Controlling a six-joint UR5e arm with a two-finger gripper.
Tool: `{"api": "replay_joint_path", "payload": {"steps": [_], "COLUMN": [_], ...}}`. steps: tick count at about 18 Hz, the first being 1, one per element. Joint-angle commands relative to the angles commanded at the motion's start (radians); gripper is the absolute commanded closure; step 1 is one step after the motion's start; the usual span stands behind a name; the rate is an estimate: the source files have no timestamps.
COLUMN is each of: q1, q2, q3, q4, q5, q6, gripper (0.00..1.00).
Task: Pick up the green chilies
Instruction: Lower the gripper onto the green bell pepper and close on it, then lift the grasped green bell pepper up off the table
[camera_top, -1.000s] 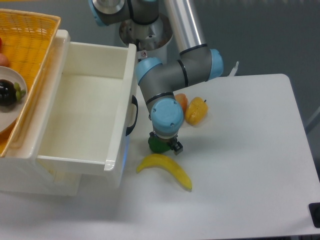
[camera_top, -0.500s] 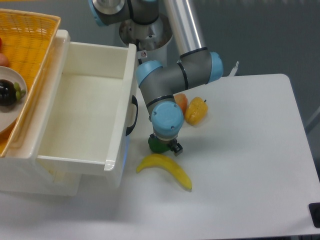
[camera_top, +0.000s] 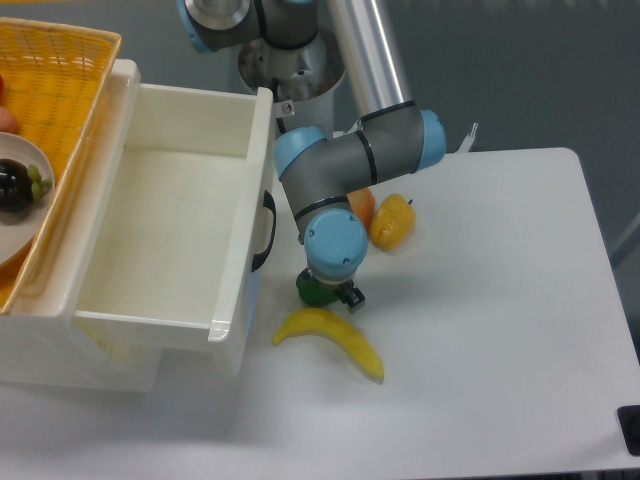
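Note:
The green chilies (camera_top: 314, 290) are a small dark-green pepper toy on the white table, just above the banana's left end. My gripper (camera_top: 330, 292) points straight down over it, and the blue wrist hides most of it. One black fingertip (camera_top: 351, 296) shows at the pepper's right side; the other is hidden behind the wrist. The jaws stand open around the pepper, which rests on the table.
A yellow banana (camera_top: 331, 339) lies just in front of the pepper. A yellow pepper (camera_top: 393, 221) and an orange pepper (camera_top: 362, 205) lie behind the arm. An open white drawer (camera_top: 170, 235) with a black handle (camera_top: 266, 230) stands to the left, beside a yellow basket (camera_top: 50, 90).
The wrist has moved slightly down over the green pepper. The pepper, banana and other toys have not moved.

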Motion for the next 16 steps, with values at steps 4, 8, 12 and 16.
{"api": "replay_joint_path", "payload": {"steps": [4,8,12,16], "q1": [0.002,0.005,0.009,0.043], "q2": [-0.005,-0.005,-0.003,0.021], "q3": [0.008,0.018,0.032,0.063], "q4": [-0.003,-0.006,-0.008,-0.017], "q5": [-0.002,-0.002,-0.005,-0.009], "q6": [-0.003,-0.003,-0.003,0.003], "gripper": [0.31,0.54,0.69,0.69]}}
